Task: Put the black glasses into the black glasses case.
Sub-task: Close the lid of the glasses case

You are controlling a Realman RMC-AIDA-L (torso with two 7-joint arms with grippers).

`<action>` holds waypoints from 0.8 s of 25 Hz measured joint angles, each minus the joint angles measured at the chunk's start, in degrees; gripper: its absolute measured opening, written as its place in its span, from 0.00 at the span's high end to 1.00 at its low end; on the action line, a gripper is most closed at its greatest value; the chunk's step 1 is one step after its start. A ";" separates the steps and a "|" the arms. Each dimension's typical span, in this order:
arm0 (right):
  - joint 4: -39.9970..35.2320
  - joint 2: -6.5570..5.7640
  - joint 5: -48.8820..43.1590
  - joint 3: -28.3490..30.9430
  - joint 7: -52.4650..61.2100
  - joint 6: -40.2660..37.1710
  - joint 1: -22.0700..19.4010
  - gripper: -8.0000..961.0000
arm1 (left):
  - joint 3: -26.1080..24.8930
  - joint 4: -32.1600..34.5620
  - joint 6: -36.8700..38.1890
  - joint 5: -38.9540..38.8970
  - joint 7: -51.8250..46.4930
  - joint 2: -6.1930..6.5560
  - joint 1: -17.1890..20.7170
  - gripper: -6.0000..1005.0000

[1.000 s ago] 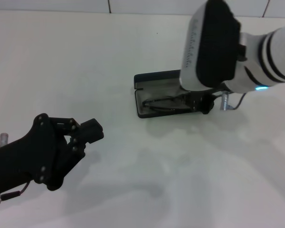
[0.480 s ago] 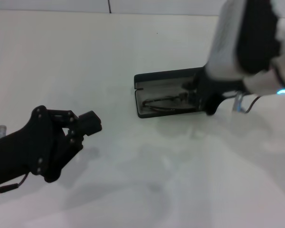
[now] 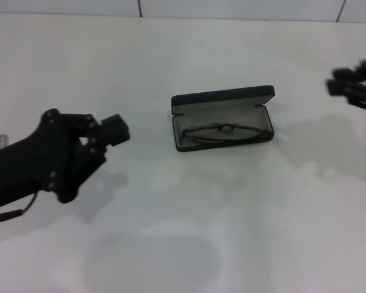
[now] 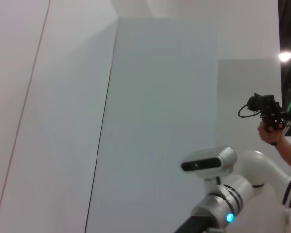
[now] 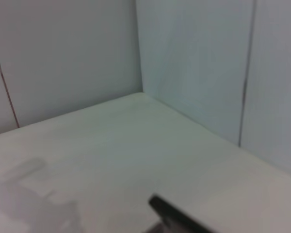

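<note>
- The black glasses (image 3: 221, 131) lie inside the open black glasses case (image 3: 222, 118), stretched lengthwise across the grey lining of the lower tray; the lid stands up behind them.
- The right gripper (image 3: 355, 88) sits at the far right edge of the head view, well apart from the case, holding nothing; whether its jaws are spread or closed cannot be told.
- The left gripper (image 3: 113, 131) hovers over the white table (image 3: 189, 232), well left of the case, empty; its jaws are nearly shut.
- By the look of it, the placing is done.
- If anything remains, a good finish means both arms keep wide of the case, so neither nudges the tray nor knocks the lid down onto a temple arm.
</note>
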 joint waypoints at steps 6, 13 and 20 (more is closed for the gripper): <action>11.86 -0.13 1.31 6.75 -6.27 -1.90 -2.22 0.84 | 0.22 -0.38 -7.87 3.83 -1.97 -1.01 -4.37 0.94; 28.46 -0.13 2.49 14.68 -15.44 -0.91 0.09 0.84 | 0.11 -0.14 -18.33 9.34 -6.40 -3.05 -10.58 0.94; 42.50 -0.20 2.94 17.32 -23.02 0.66 5.40 0.84 | 0.00 0.01 -28.64 14.62 -7.82 -6.36 -13.27 0.94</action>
